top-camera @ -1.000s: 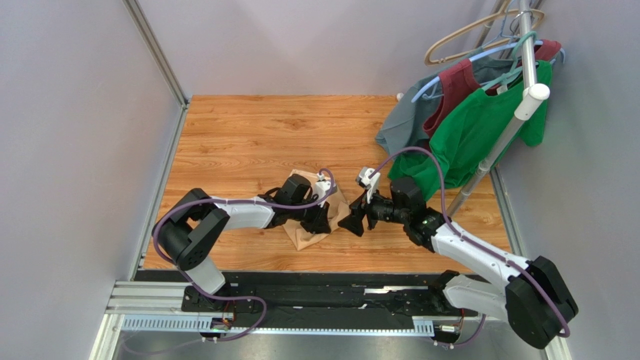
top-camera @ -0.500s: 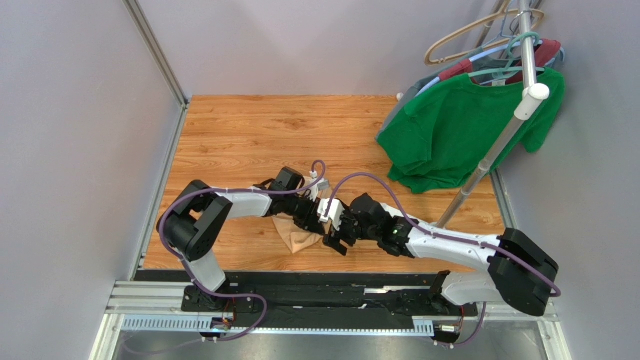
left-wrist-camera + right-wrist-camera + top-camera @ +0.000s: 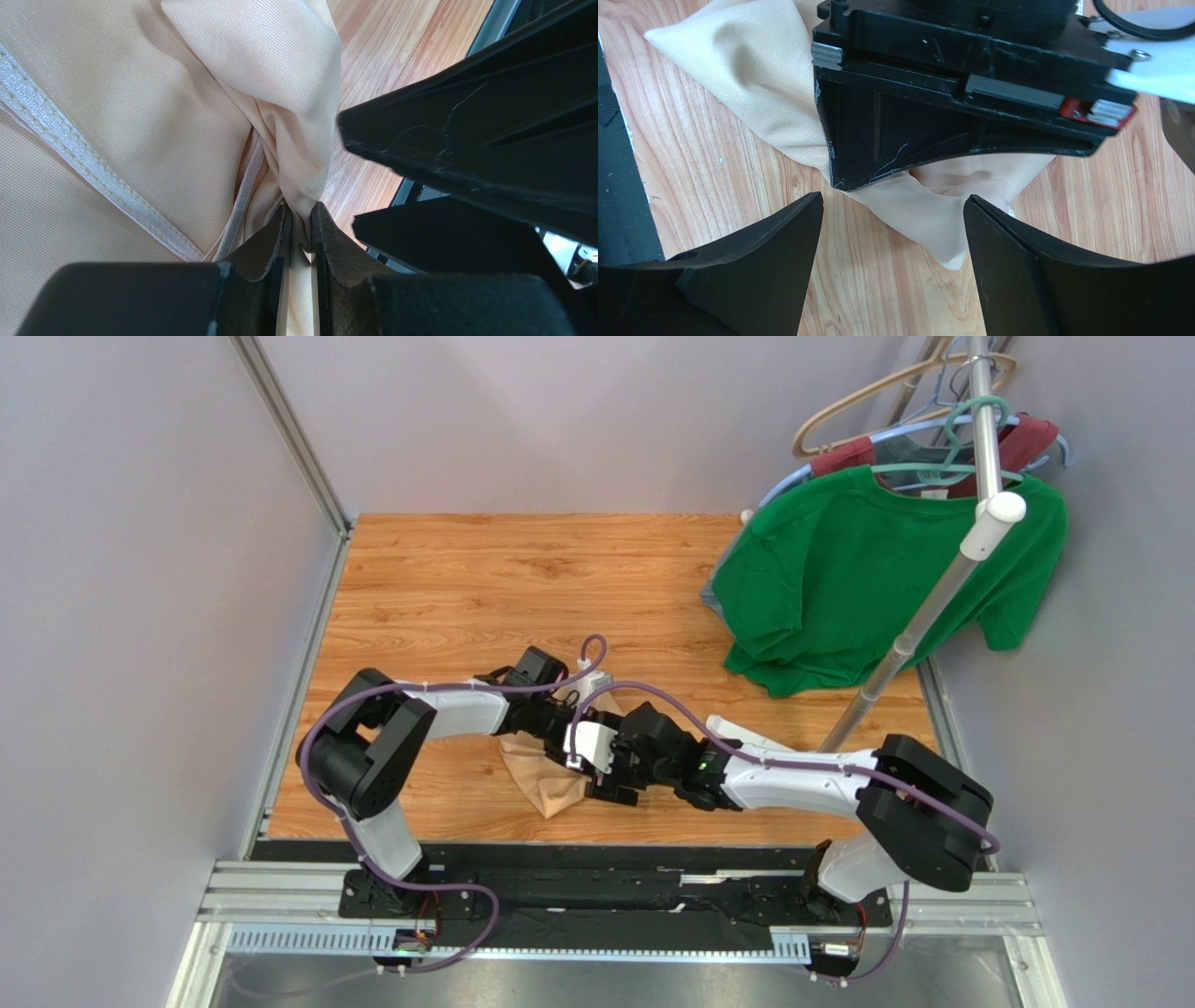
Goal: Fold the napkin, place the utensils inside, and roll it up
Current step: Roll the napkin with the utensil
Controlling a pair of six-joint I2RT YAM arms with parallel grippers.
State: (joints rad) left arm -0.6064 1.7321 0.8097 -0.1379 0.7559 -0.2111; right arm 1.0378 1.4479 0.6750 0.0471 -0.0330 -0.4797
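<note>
The peach-tan napkin (image 3: 544,781) lies bunched on the wooden table near its front edge. My left gripper (image 3: 300,222) is shut on a pinched fold of the napkin (image 3: 175,105); in the top view it (image 3: 564,731) sits over the cloth's right side. My right gripper (image 3: 894,201) is open, its fingers on either side of a napkin (image 3: 752,77) corner, low over the wood, right up against the left gripper's body (image 3: 962,91). From above, the right gripper (image 3: 599,784) reaches in from the right. The utensils are out of view.
A clothes rack pole (image 3: 926,616) stands at the back right with a green T-shirt (image 3: 870,588) and other garments on hangers. Grey walls close in the left and right sides. A black rail (image 3: 631,875) runs along the near edge.
My right arm has swung left, from beside the napkin to right against the left gripper, its jaws a little wider. The left gripper has kept its hold. The green T-shirt has swung on the rack.
</note>
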